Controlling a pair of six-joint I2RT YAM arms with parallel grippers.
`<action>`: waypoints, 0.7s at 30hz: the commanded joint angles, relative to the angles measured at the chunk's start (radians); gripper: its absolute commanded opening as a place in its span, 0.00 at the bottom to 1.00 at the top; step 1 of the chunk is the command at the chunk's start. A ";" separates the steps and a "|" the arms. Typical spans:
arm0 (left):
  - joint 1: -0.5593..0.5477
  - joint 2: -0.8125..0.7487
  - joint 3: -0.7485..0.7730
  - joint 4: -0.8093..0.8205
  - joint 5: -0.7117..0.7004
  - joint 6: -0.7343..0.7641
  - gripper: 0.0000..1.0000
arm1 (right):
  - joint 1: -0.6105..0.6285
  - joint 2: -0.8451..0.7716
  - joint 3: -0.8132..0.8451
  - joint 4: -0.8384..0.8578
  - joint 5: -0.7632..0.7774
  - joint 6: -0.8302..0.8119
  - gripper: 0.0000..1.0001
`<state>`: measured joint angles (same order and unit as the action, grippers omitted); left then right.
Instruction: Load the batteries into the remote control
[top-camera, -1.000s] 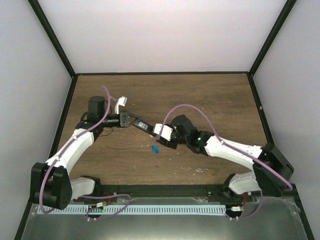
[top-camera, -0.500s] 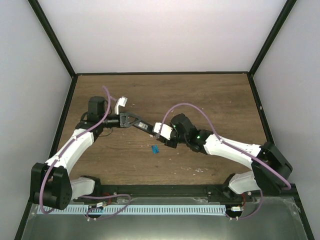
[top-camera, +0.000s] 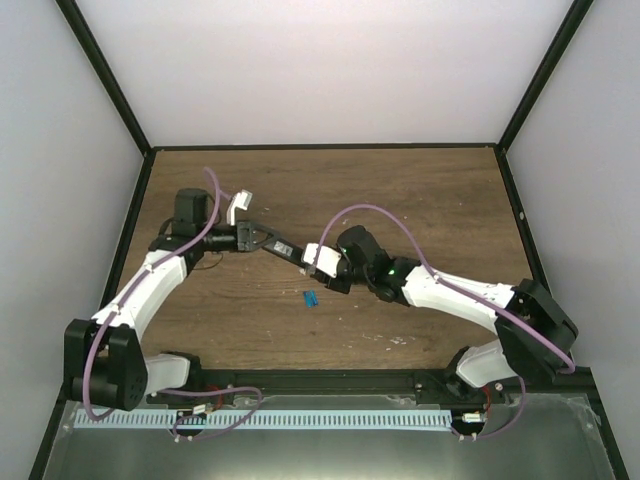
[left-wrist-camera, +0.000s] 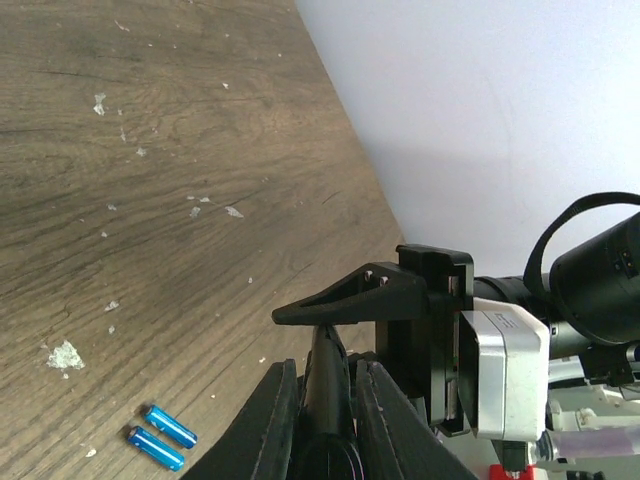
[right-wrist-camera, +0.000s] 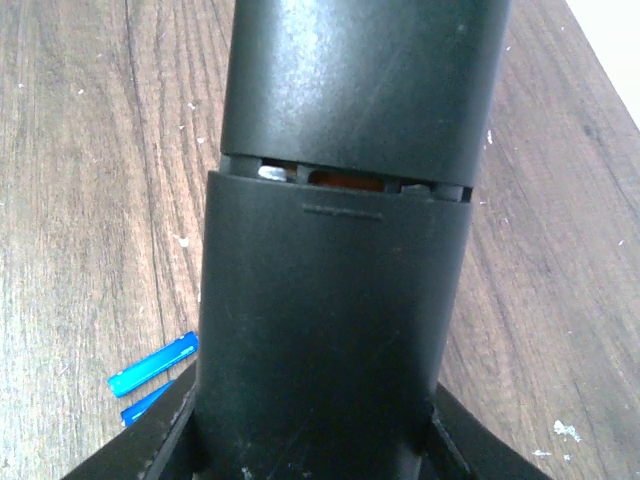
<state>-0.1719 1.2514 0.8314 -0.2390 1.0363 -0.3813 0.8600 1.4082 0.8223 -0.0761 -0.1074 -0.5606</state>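
The black remote control (top-camera: 285, 249) hangs above the table, held at both ends. My left gripper (top-camera: 262, 240) is shut on its left end; in the left wrist view the remote (left-wrist-camera: 326, 385) sits between my fingers (left-wrist-camera: 275, 425). My right gripper (top-camera: 318, 262) is shut on its right end. In the right wrist view the remote (right-wrist-camera: 340, 250) fills the frame, with a narrow gap across it showing metal contacts. Two blue batteries (top-camera: 311, 297) lie side by side on the table below the remote. They also show in the left wrist view (left-wrist-camera: 163, 437) and the right wrist view (right-wrist-camera: 152, 366).
The wooden table (top-camera: 420, 190) has black frame rails and white walls around it. Small white specks (top-camera: 398, 340) lie on the wood near the front. A white bracket on the left wrist (top-camera: 238, 206) sticks up behind the left gripper.
Both grippers and the remote have shifted slightly left, and the right arm has reached further left. The batteries have not moved.
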 joint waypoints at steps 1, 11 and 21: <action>0.049 0.016 0.061 0.006 0.014 0.045 0.00 | -0.001 0.013 -0.024 -0.090 0.041 -0.045 0.35; 0.131 0.043 0.096 -0.014 0.053 0.079 0.00 | -0.003 0.036 -0.033 -0.080 0.057 -0.053 0.39; 0.137 0.053 0.104 -0.025 0.049 0.092 0.00 | -0.015 0.038 -0.044 -0.070 0.075 -0.055 0.40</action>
<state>-0.0372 1.3041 0.9146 -0.2752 1.0813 -0.3119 0.8581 1.4490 0.7799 -0.1390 -0.0540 -0.6067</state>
